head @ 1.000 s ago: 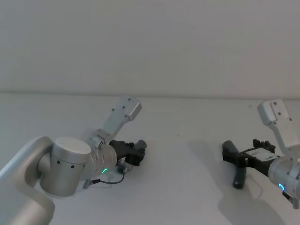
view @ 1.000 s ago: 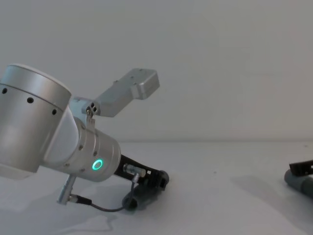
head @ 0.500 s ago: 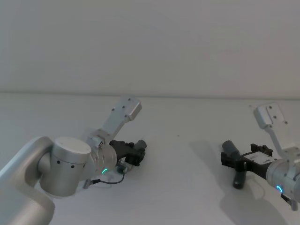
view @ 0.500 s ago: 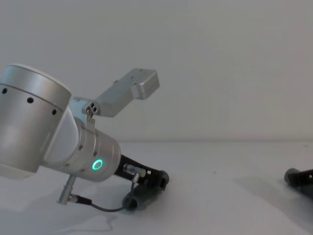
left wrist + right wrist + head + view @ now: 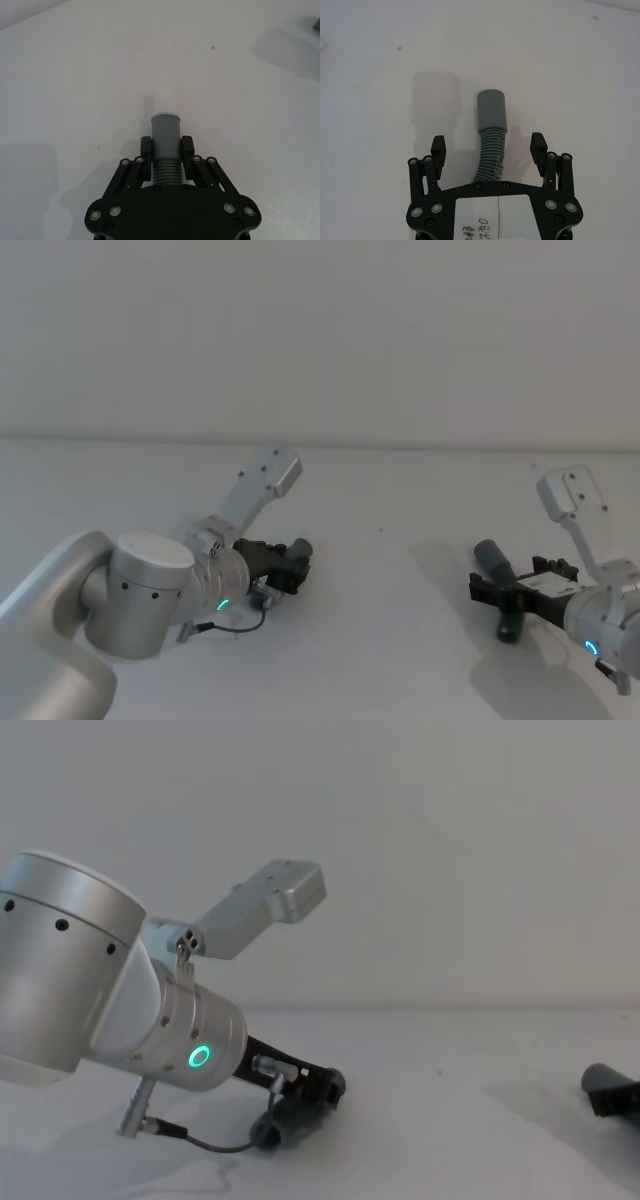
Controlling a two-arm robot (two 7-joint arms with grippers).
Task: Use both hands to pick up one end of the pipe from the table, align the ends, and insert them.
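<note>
Left pincer: I am seeing it clenching the ribbed neck of the left pipe piece, low over the near-left part of the desk.
Right pincer: I am watching it hanging released at the near right, its fingers standing spread on either side of the right pipe piece and not touching it.
Right pipe piece: it is lying on the desk, ribbed hose running between the fingers, smooth grey mouth pointing away from the pincer.
Spacing: the two pieces are sitting well apart, one left, one right.
Wall: it is standing pale at the far edge.
</note>
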